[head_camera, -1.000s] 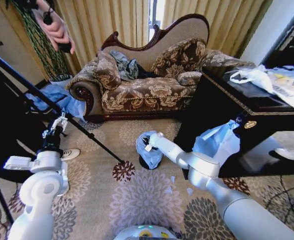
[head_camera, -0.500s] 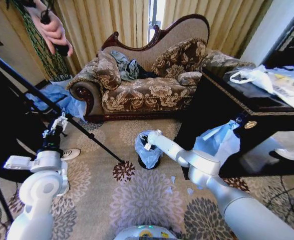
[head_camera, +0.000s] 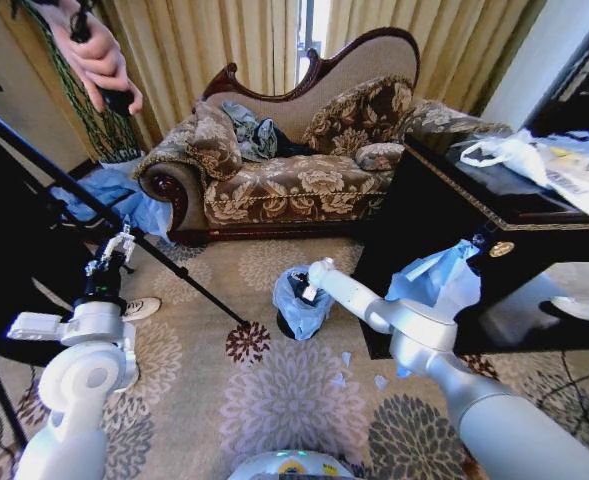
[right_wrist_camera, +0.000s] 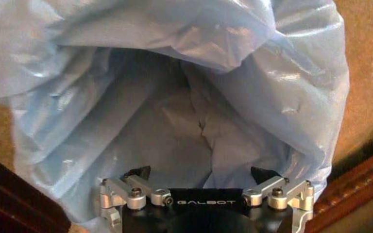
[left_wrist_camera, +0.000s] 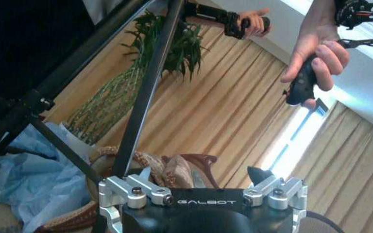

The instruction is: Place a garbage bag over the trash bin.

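Progress: the garbage bag (head_camera: 299, 303) already covers the top of the trash bin (head_camera: 292, 327); by my reading the draping is mostly done, and what is left is seating the film evenly around the rim
Bag: pale blue and crumpled; its mouth gapes open in the right wrist view (right_wrist_camera: 173, 97), the film sagging into a dark hollow; whether it sits evenly on the rim I cannot tell
Bin: small and black, on the floor in front of the sofa; just a dark strip shows under the bag
Right gripper (head_camera: 309, 291): at the bag's upper edge, right over the bin; its fingertips are wide apart, not pinching the film
Left gripper (head_camera: 117, 247): raised at the robot's left, well apart from the bin, idle; its fingers are wide apart
Floor: beige carpet (head_camera: 274, 390) with large flower medallions
Room: a patterned sofa (head_camera: 294, 165) with carved wood trim behind the bin; tan curtains (head_camera: 204, 45) beyond it; a dark cabinet (head_camera: 474, 230) at the robot's right
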{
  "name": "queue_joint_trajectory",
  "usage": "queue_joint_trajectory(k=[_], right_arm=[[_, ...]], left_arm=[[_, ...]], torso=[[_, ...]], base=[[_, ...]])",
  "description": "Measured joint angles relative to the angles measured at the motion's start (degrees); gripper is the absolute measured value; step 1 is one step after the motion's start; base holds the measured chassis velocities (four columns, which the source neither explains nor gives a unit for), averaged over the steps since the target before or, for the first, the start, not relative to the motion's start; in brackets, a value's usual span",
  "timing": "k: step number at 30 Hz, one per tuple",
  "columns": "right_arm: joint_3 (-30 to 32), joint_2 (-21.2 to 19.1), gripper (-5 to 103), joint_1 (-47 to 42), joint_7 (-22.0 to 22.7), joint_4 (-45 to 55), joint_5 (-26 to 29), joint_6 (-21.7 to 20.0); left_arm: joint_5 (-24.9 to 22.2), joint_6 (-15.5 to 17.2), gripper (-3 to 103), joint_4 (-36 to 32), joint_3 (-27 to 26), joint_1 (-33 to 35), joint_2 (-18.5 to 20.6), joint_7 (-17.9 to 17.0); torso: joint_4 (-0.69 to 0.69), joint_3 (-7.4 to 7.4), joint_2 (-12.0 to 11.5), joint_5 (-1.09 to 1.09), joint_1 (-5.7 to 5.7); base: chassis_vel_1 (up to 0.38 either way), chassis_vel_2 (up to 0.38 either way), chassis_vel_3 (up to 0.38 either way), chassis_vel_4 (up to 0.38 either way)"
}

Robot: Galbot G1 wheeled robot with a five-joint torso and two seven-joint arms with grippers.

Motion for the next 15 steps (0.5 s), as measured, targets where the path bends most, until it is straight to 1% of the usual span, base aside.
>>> queue_joint_trajectory(k=[1, 3, 4, 5, 7, 13, 15], right_arm=[[-0.2, -0.4, 100, -0.3, -0.5, 0.7, 0.4, 0.1], [-0.3, -0.6, 99, -0.6, -0.9, 1.1, 0.6, 0.2], [-0.4, -0.7, 98, -1.1, -1.2, 1.5, 0.9, 0.2], [-0.4, -0.7, 98, -1.4, -1.2, 1.5, 1.1, 0.2], [-0.4, -0.5, 98, -1.8, -1.3, 1.4, 1.1, 0.2], [0.7, 1.6, 95, -3.2, -0.8, -1.3, -0.1, 0.3], [0.9, 2.1, 88, -3.5, -0.6, -2.3, -0.6, 0.3]], left_arm=[[0.0, 0.1, 99, 0.3, 0.1, -0.3, 0.0, 0.0], [0.0, 0.1, 99, 0.4, 0.2, -0.4, 0.0, -0.1], [0.0, 0.1, 101, 0.5, 0.3, -0.4, 0.1, -0.1], [0.0, 0.1, 99, 0.6, 0.4, -0.4, 0.1, -0.1], [0.0, 0.1, 99, 0.7, 0.4, -0.4, 0.1, -0.1], [0.0, 0.1, 99, 1.0, 0.4, 0.0, -0.1, -0.1], [0.0, 0.1, 99, 1.1, 0.4, 0.0, -0.1, 0.0]], torso=[[0.00, 0.00, 0.0, -0.01, 0.00], [0.00, 0.00, 0.0, -0.01, 0.00], [0.00, 0.00, 0.0, 0.00, 0.00], [0.00, 0.00, 0.0, 0.00, 0.00], [0.00, 0.00, 0.0, -0.01, 0.00], [0.01, 0.00, 0.0, -0.01, 0.00], [0.02, 0.00, 0.0, -0.01, 0.00]], base=[[0.000, 0.000, 0.000, 0.000], [0.000, 0.000, 0.000, 0.000], [0.000, 0.000, 0.000, 0.000], [0.000, 0.000, 0.000, 0.000], [0.000, 0.000, 0.000, 0.000], [0.000, 0.000, 0.000, 0.000], [0.000, 0.000, 0.000, 0.000]])
